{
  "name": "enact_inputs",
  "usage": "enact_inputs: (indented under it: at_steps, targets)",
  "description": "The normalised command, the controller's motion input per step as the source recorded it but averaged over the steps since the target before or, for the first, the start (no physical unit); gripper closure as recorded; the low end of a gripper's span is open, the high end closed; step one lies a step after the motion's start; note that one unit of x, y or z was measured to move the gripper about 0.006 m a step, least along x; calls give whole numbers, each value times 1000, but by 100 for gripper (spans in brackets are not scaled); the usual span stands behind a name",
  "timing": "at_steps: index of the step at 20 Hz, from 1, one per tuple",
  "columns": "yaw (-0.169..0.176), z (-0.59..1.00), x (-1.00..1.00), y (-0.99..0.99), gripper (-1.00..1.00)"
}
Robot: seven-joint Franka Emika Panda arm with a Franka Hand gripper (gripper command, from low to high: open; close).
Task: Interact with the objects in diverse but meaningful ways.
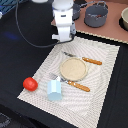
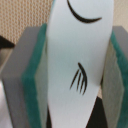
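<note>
In the wrist view a white flat piece (image 2: 75, 45) with black curved marks stands upright between the green pads (image 2: 37, 75), and my gripper (image 2: 76, 70) is shut on it. In the exterior view the gripper (image 1: 63, 38) hovers over the far edge of the striped placemat (image 1: 105, 85). A small red tomato (image 1: 30, 83) lies at the mat's near corner on the exterior view's left. Beside it stands the pale blue cup (image 1: 54, 90). Behind the arm sit two grey pots (image 1: 96, 15), one partly hidden.
A round beige plate (image 1: 73, 69) lies mid-mat. Two utensils with orange-brown handles flank it, one behind (image 1: 91, 61) and one in front (image 1: 77, 85). A brown board (image 1: 112, 31) carries the pots and a bowl (image 1: 124, 19) at the exterior view's right. A black cable (image 1: 22, 35) loops from the arm.
</note>
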Motion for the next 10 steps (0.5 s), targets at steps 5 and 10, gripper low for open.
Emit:
enact_inputs:
  at_steps: [5,10]
  targets:
    - [-27,353,670,-458,100]
    - [-30,203,727,-515,100]
